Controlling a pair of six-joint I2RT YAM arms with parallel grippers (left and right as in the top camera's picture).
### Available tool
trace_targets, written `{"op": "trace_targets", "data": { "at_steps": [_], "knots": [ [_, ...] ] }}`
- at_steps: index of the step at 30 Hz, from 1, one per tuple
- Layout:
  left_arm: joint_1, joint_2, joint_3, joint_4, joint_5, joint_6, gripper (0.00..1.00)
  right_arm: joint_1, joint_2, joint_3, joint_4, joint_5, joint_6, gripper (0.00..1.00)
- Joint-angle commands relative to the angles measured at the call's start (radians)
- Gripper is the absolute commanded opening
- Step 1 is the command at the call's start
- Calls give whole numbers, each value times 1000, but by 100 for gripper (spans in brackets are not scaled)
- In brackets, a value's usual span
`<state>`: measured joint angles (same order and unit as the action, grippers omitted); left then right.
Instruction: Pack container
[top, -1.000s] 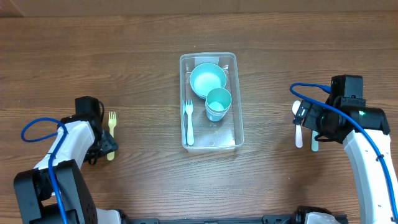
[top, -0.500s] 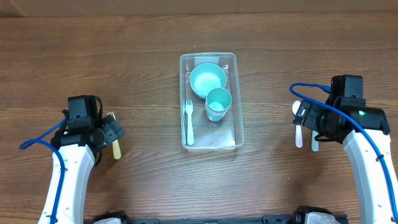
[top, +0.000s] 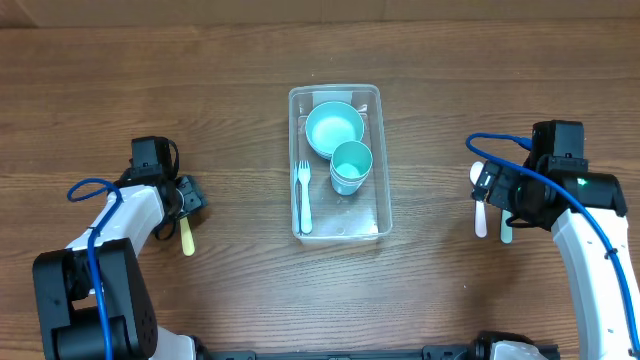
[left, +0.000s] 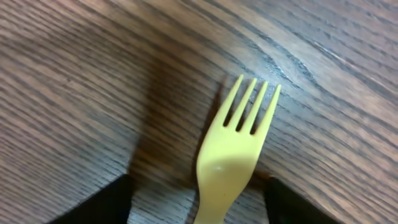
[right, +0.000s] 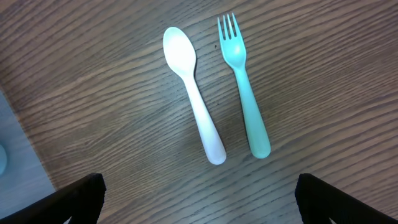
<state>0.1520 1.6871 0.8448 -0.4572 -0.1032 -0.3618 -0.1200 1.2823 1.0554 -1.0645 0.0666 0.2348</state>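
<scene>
Wooden table (top: 230, 120), clear container (top: 350, 215) centered.

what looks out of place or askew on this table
Nothing is spilled or damaged. Only oddity: a yellow fork, a white spoon and a teal fork lie on the table outside the container.

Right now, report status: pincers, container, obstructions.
Left pincer open, straddling yellow fork. Right pincer open, empty, above white spoon and teal fork. Container holds bowl, cup, white fork. Nothing blocking it.
</scene>
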Motion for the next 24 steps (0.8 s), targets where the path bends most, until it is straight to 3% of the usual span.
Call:
{"op": "trace_targets", "data": {
  "at_steps": [1, 4, 8, 10, 14, 19, 24],
  "knots": [
    [-3, 52, -24, -28, 87, 23, 56, -5, -3, 2, 5, 2, 0, 100],
    [-6, 52, -24, -41, 132, 23, 43, -5, -3, 2, 5, 2, 0, 100],
    [-28, 52, -24, -77, 163, 18, 37, -5, -3, 2, 5, 2, 0, 100],
    [-38, 52, -24, -98, 182, 8, 29, -5, -3, 2, 5, 2, 0, 100],
    [-43, 52, -22, -98, 170, -1, 28, -5, -3, 2, 5, 2, 0, 100],
    [-43, 51, 41, -160, 98, 0, 14, -5, -3, 2, 5, 2, 0, 100],
    [-43, 42, 126, -224, 70, 11, 15, -5, -3, 2, 5, 2, 0, 100]
  ]
}}
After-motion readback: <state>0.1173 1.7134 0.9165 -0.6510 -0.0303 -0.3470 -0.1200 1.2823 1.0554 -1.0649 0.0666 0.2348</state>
